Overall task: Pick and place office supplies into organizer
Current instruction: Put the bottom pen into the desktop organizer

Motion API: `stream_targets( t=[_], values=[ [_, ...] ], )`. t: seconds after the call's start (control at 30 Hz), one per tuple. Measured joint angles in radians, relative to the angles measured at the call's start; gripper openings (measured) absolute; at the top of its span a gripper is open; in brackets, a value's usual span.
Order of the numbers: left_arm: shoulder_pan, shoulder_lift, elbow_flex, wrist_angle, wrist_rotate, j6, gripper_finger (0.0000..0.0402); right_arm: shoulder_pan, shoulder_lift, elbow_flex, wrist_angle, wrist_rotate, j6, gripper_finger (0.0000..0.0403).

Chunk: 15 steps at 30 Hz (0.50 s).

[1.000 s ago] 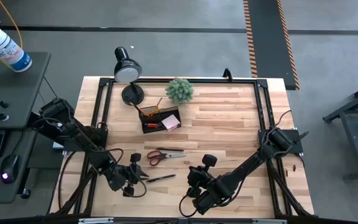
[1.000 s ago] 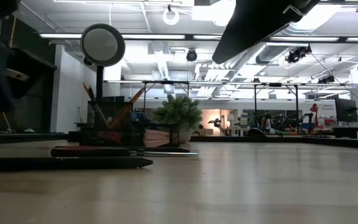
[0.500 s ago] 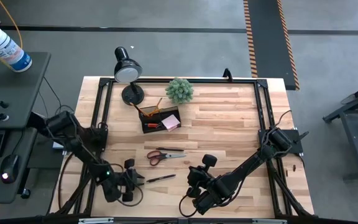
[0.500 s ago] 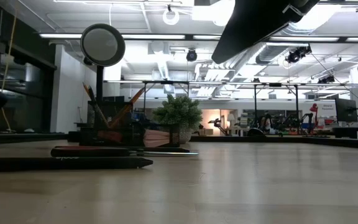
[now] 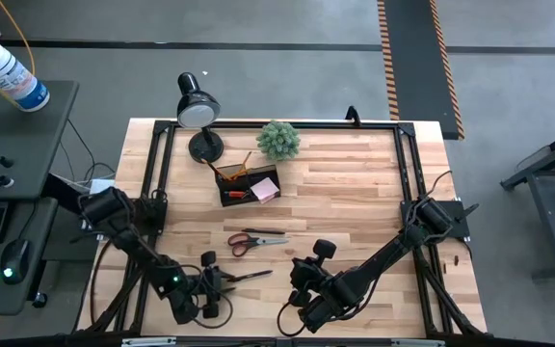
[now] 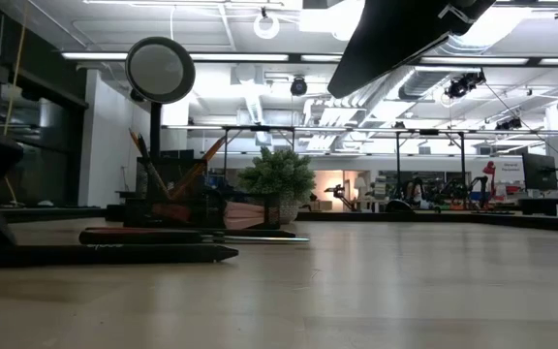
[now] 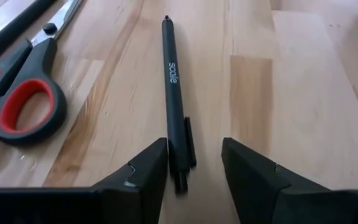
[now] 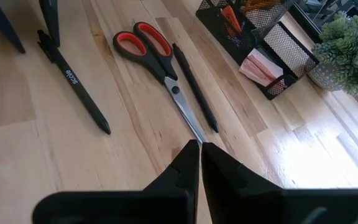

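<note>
Left gripper [image 7: 194,171]: low over the front-left part of the table [image 5: 355,183], fingers [image 7: 138,180] spread apart with the clip end of a black pen between them; no finger is seen touching the pen, nothing is gripped.
Black pen [image 7: 174,93]: lies flat on the wood, its clip end between the left gripper's 2 fingers, its body running straight ahead of the gripper; white lettering on the barrel.
Scissors [image 7: 17,99]: lie flat just beside the pen, to one side of the left gripper and ahead of it; dark handles with red-orange inner loops, blades closed.
Second dark pen [image 8: 194,87]: lies alongside the scissors on their far side from the left gripper, close to the blades.
Organizer [image 5: 250,183]: black mesh tray well ahead of both grippers, beyond the scissors; holds upright orange pencils and a pale pink notepad [image 5: 265,190] at one end.
Right gripper [image 8: 201,162]: fingers pressed together, holding nothing; raised above the table at front centre, the scissors ahead of it.
Potted plant [image 5: 278,140]: beyond the organizer, near the far edge.
Desk lamp [image 5: 198,108]: black, round head, beside the plant at the far-left corner.
</note>
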Motion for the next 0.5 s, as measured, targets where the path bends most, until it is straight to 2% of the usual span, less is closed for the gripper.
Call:
stream_targets(
  t=[0.3,0.5],
  values=[
    [0.072,0.011,0.0,0.042,0.005,0.103,0.0134,0.0,0.0,0.0,0.011,0.001,-0.011,0.0011],
    [0.127,0.011,0.0,0.068,0.049,0.187,0.0132,0.0,0.0,0.0,0.011,0.001,-0.011,0.0011]
  ],
)
